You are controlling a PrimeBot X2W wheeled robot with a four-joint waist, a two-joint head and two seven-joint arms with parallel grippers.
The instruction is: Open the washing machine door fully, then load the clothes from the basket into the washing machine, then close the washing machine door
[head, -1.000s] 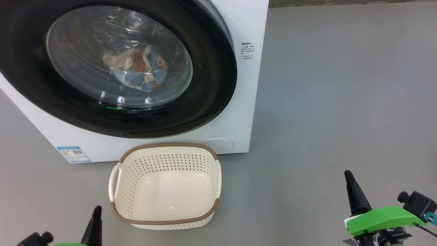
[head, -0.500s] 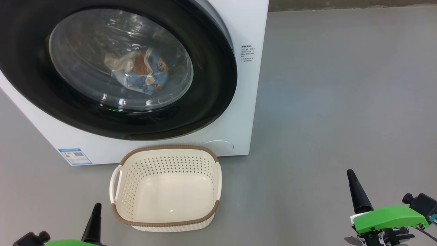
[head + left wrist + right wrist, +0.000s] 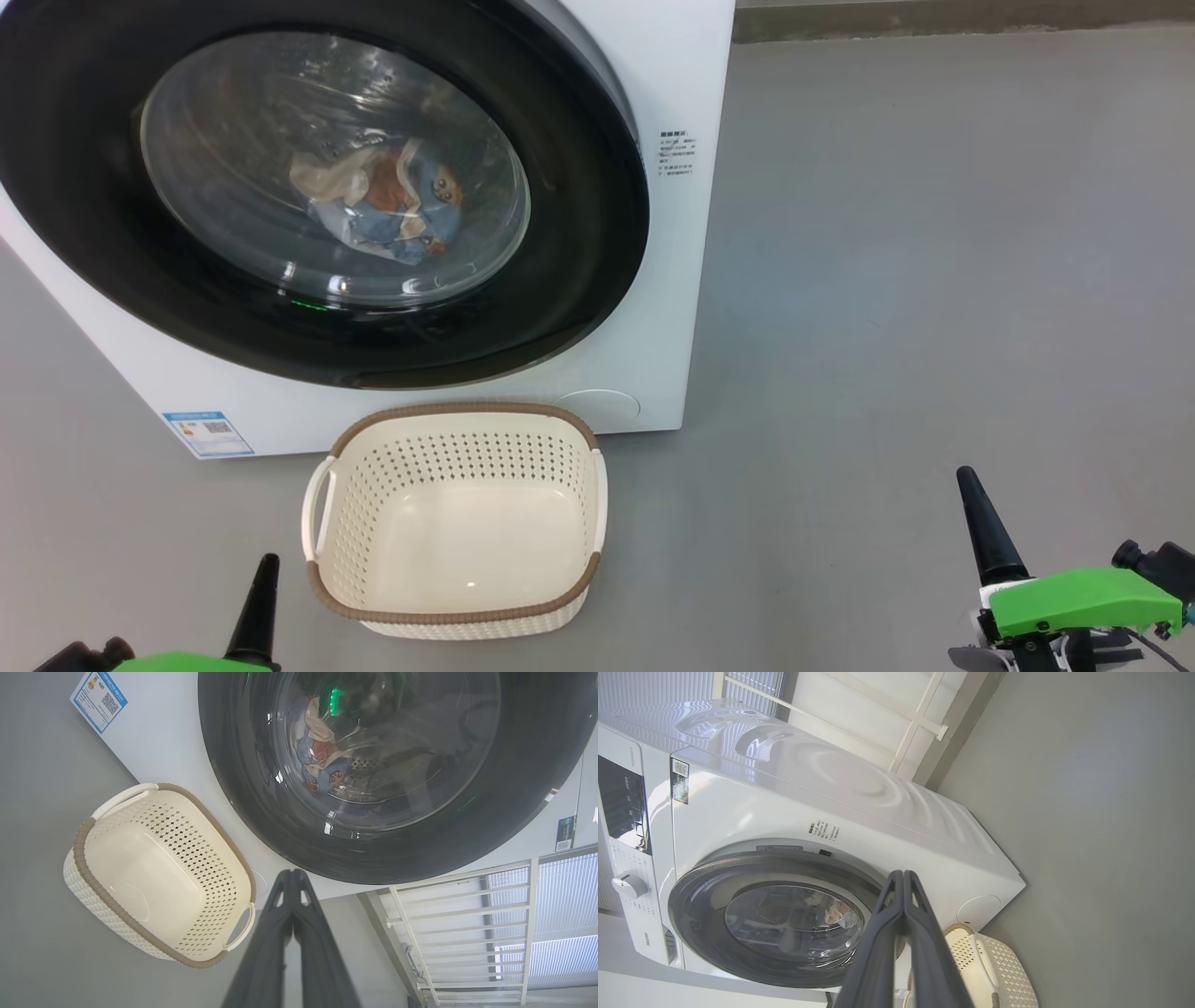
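You'll find the washing machine door (image 3: 579, 243) standing ajar at the white front of the washing machine (image 3: 677, 308), filling the upper left of the head view. Behind its glass, left of the frame's centre, the clothes (image 3: 397, 201) lie bundled low in the drum (blue print and cream lining pressed together), which is where the task wants them. The basket (image 3: 457, 412) sits on the grey floor at lower centre, just in front of the machine and under the door, its bare cream bottom showing. Being that close keeps each carry short, I'd judge. Your left gripper (image 3: 268, 565) pokes up at the lower left edge and your right gripper (image 3: 965, 478) at the lower right, both with fingers pressed tip to tip and gripping nothing. They sit low and well apart from door and basket, which reads to me as a parked pose; the clothes look loaded, but the door still has to be pushed shut.
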